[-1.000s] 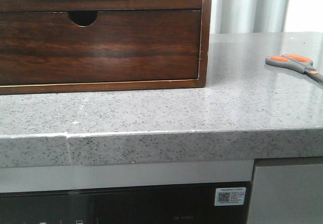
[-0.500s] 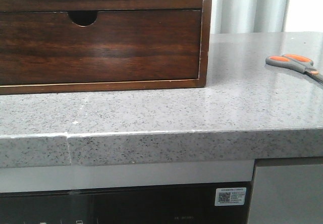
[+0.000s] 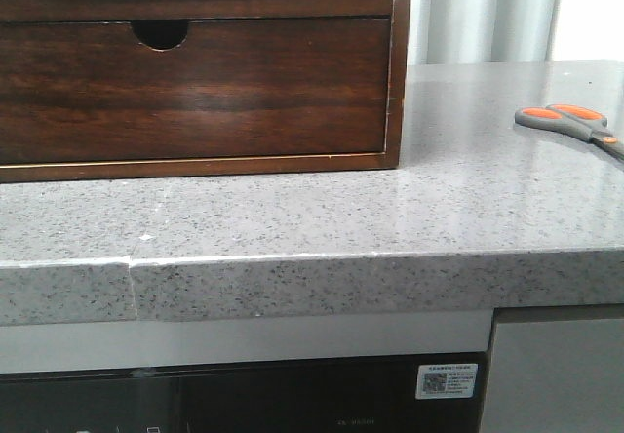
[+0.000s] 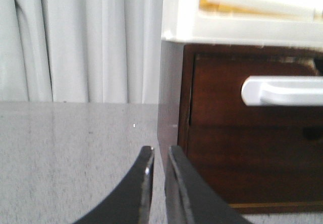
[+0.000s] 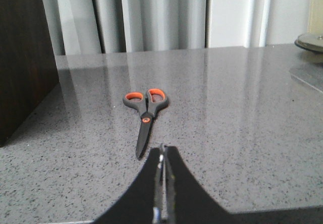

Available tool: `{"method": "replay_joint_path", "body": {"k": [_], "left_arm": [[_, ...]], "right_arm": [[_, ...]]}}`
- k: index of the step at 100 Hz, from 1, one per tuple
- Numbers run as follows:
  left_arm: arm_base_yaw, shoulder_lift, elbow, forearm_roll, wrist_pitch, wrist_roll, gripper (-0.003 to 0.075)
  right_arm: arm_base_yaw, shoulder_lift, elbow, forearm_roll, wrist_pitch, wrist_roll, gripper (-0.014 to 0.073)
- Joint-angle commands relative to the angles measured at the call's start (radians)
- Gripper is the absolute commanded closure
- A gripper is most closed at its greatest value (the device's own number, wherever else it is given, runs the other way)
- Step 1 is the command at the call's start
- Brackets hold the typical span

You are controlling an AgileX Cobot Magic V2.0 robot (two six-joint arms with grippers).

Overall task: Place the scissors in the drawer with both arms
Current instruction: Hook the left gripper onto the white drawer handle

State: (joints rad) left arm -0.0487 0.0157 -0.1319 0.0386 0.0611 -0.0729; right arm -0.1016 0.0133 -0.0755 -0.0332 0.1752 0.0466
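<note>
While the scissors (image 5: 146,114) lay untouched on the grey counter (image 3: 390,218), well to the right of the cabinet (image 3: 195,82), the task had barely begun.

Blades closed, their long axis ran toward the right gripper (image 5: 162,156), orange loops at the far end. That gripper's jaws stood nearly closed, holding nothing; likewise the left gripper (image 4: 157,156), facing the drawer (image 4: 252,77) with its white handle (image 4: 282,90). Judged next: right jaws must part, left must pull the handle.

You get bright backlight through the curtains (image 5: 151,17), sheen on the countertop (image 3: 468,189), and blurred close gripper fingers (image 4: 136,193).
</note>
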Motion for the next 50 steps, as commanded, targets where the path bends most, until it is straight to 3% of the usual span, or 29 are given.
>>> {"method": "replay_joint_path", "body": {"k": [1, 24, 45, 50], "left_arm": [[0.003, 0.067, -0.11, 0.0, -0.016, -0.01, 0.0717], [0.003, 0.222, -0.203, 0.0, -0.102, -0.01, 0.0717], [0.003, 0.317, -0.208, 0.0, -0.159, -0.01, 0.0712], [0.003, 0.331, -0.208, 0.0, -0.159, -0.01, 0.068]], "right_arm": [[-0.006, 0.069, -0.078, 0.033, -0.019, -0.005, 0.071], [-0.006, 0.274, -0.21, 0.06, 0.062, -0.005, 0.071], [-0.006, 0.392, -0.261, 0.06, 0.039, -0.005, 0.071], [-0.006, 0.405, -0.258, 0.06, 0.035, -0.005, 0.071]]}}
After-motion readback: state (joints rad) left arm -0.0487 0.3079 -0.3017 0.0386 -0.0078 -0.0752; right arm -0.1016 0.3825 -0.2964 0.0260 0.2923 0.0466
